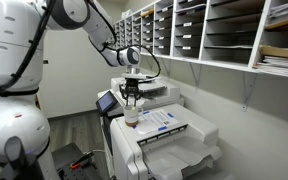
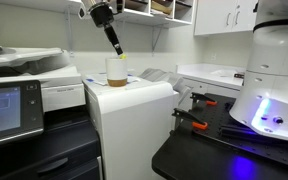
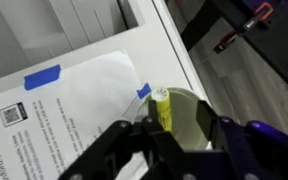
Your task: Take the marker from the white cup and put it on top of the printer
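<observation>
The white cup (image 1: 132,117) (image 2: 117,72) stands on the flat top of the large white printer (image 1: 174,140) (image 2: 124,115), at the corner of its blue-and-white label panel (image 3: 64,110). The yellowish-green marker (image 3: 164,108) stands inside the cup (image 3: 189,128), leaning against its rim; its tip also shows in an exterior view (image 2: 123,57). My gripper (image 3: 178,113) (image 1: 132,98) (image 2: 115,45) slants down to the cup's rim. It is open, with a finger on each side of the marker and the marker close to one finger. It holds nothing.
A large white-and-black machine (image 2: 24,70) with a touchscreen (image 2: 4,105) stands beside the printer. Wall shelves with paper stacks (image 1: 214,30) run above. The robot base (image 2: 274,80) sits on a black table with red-handled tools (image 2: 199,125).
</observation>
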You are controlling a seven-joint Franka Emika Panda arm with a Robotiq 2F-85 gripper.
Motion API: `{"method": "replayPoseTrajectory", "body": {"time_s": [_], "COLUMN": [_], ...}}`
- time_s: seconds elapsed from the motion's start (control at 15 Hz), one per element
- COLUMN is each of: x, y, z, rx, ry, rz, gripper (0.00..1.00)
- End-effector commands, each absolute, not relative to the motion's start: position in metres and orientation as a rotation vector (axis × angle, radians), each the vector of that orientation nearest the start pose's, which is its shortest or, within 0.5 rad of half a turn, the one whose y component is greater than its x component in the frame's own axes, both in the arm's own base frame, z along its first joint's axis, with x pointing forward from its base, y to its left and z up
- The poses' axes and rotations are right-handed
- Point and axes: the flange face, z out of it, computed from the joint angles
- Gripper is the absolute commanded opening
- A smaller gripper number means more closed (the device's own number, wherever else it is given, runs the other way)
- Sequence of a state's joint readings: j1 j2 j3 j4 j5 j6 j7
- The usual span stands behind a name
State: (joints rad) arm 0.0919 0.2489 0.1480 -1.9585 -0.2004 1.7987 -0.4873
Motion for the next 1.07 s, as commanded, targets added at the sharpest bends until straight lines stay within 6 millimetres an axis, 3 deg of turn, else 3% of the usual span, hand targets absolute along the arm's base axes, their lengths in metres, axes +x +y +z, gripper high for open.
{"method": "replayPoseTrajectory", "body": {"time_s": [0.0, 0.2, 0.27, 0.33, 0.4, 0.67, 1.0], "x": [0.554, 0.562, 0.564, 0.565, 0.567, 0.569, 0.566], "y": [0.115, 0.116, 0.117, 0.118, 0.120, 0.125, 0.136], "z": [0.318, 0.306, 0.302, 0.299, 0.296, 0.293, 0.304], "rx": [-2.839, -2.807, -2.802, -2.787, -2.772, -2.777, -2.765], "ry": [-1.302, -1.321, -1.328, -1.337, -1.346, -1.392, -1.457], "rz": [0.775, 0.812, 0.827, 0.842, 0.856, 0.909, 0.961], "gripper": [0.49, 0.54, 0.50, 0.44, 0.26, 0.00, 0.00]}}
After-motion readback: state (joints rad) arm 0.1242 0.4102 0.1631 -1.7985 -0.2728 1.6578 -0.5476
